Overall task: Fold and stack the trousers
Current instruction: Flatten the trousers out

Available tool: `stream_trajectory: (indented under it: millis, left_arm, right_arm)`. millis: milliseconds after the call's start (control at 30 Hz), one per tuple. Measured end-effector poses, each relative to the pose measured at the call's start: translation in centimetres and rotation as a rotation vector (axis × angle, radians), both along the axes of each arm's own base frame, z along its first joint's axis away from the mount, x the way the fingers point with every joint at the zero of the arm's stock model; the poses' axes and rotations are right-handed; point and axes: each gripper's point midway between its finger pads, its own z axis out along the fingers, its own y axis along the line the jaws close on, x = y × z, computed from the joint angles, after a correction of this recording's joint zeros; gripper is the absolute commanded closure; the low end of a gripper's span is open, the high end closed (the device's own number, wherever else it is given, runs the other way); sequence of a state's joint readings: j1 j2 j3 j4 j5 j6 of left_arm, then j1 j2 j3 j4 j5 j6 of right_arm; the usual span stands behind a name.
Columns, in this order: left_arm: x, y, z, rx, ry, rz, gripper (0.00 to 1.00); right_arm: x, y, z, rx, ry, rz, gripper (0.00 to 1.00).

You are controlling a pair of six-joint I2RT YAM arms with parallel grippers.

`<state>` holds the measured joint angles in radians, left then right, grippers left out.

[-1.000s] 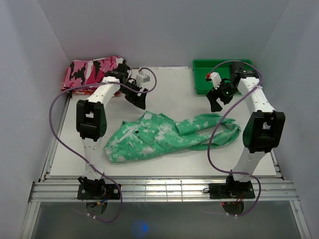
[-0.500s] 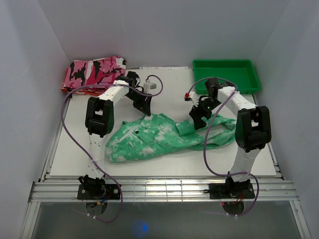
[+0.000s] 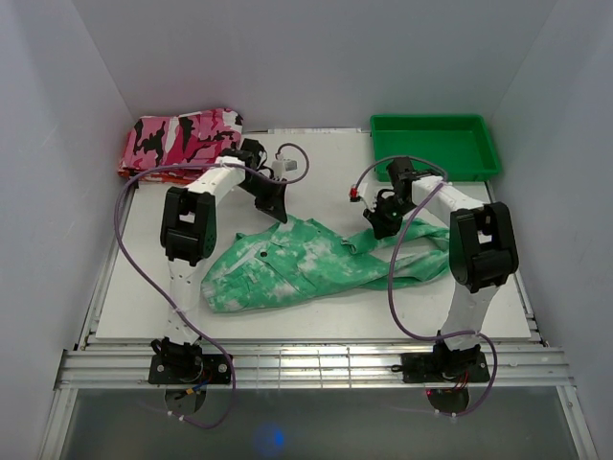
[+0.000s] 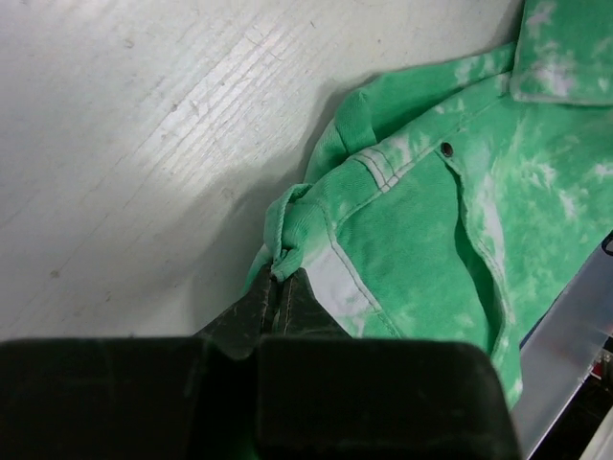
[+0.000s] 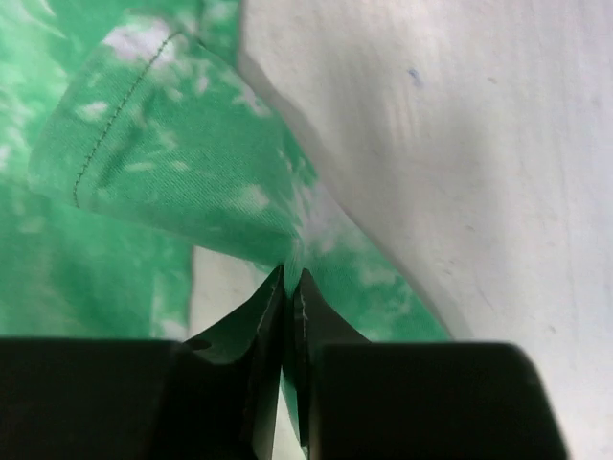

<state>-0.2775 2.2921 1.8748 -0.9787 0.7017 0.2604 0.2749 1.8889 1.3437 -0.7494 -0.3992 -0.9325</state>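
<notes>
Trousers (image 3: 326,264) lie crumpled mid-counter (image 3: 326,182). Left fingers (image 4: 257,309) are clamped on the waistband corner, right fingers (image 5: 261,316) on a leg edge. Best to lift both together and draw apart evenly, so the legs flatten. A second ago both pairs stood apart, short of the cloth.

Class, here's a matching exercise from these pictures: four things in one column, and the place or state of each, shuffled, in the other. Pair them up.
1. trousers
2. camouflage cloth
3. tray
4. left hand

A. far right corner
B. shut on the trousers' edge
C. far left corner
D. crumpled across the middle

Pairs: 1-D, 2-C, 3-A, 4-B
</notes>
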Motion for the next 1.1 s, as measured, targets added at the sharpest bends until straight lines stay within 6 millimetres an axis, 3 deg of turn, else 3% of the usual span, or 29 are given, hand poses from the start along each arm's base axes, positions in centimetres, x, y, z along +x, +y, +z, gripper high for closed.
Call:
stream_trajectory:
  millis: [100, 233, 333, 433, 500, 633, 733, 833, 1000, 1100]
  left_arm:
    - [0.9, 0.8, 1.5, 0.014, -0.051, 0.037, 1.0]
    - [2.3, 3.3, 5.6, 0.042, -0.189, 0.107, 1.0]
    - [3.3, 5.6, 9.9, 0.07, -0.336, 0.167, 1.0]
    - [3.9, 7.9, 14.6, 0.087, -0.484, 0.237, 1.0]
    - [4.3, 9.2, 17.5, 0.094, -0.569, 0.281, 1.0]
    - [4.8, 11.7, 22.8, 0.107, -0.737, 0.362, 1.0]
    - [4.0, 12.9, 25.6, 0.115, -0.829, 0.399, 1.0]
    - [1.9, 13.6, 27.8, 0.119, -0.905, 0.414, 1.0]
    - [-2.9, 14.8, 30.9, 0.135, -1.02, 0.441, 1.0]
    - [-5.9, 15.2, 34.3, 0.117, -1.115, 0.453, 1.0]
  right_arm:
    - [1.5, -1.8, 0.4, -0.003, -0.041, -0.069, 0.92]
    - [4.1, -6.6, 2.4, 0.021, -0.108, -0.232, 0.92]
    - [5.8, -11.6, 5.6, 0.047, -0.178, -0.396, 0.92]
    - [6.8, -16.8, 10.1, 0.069, -0.289, -0.56, 0.92]
    - [6.8, -18.8, 12.9, 0.081, -0.356, -0.626, 0.92]
    - [5.4, -21.6, 18.2, 0.107, -0.492, -0.737, 0.92]
    - [3.3, -23.3, 20.9, 0.112, -0.57, -0.808, 0.92]
    - [0.2, -24.7, 21.9, 0.107, -0.62, -0.886, 0.92]
    - [-3.4, -25.8, 22.8, 0.113, -0.677, -0.958, 0.92]
    - [-5.3, -26.9, 23.8, 0.095, -0.731, -1.008, 0.92]
